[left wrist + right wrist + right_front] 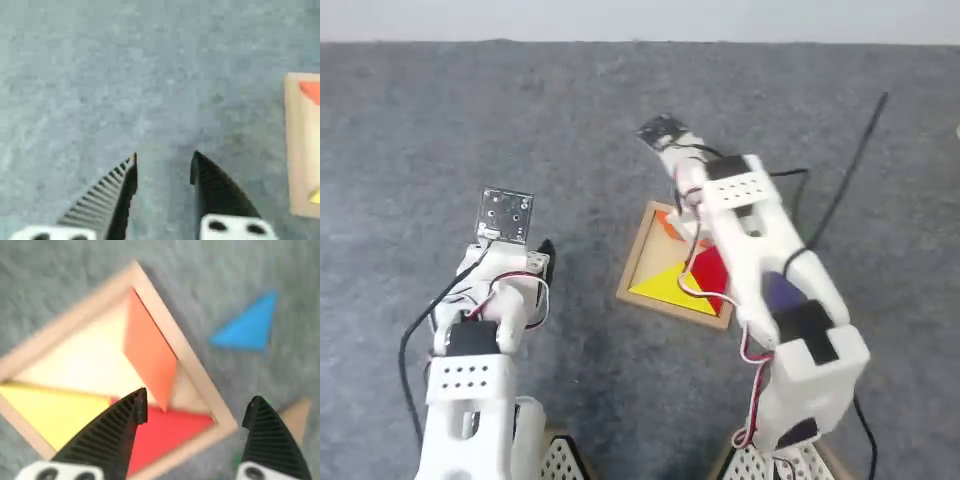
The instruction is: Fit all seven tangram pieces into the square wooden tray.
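One arm (760, 250) over tray (635, 256), possibly purple piece (782, 291)

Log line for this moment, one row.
square wooden tray: yellow triangle, red triangle, orange parallelogram in | blue triangle outside | left jaws open | right jaws open over tray

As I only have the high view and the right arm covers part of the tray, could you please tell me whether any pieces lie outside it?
Observer: Yes, a blue triangle lies on the mat outside the tray, apart from its rim.
Operator: Thank you. Is the right tool holding anything?
Observer: No, the right tool is open and empty, over a corner of the tray near the orange piece.
Operator: And the left tool?
Observer: The left tool is open too, over bare mat.
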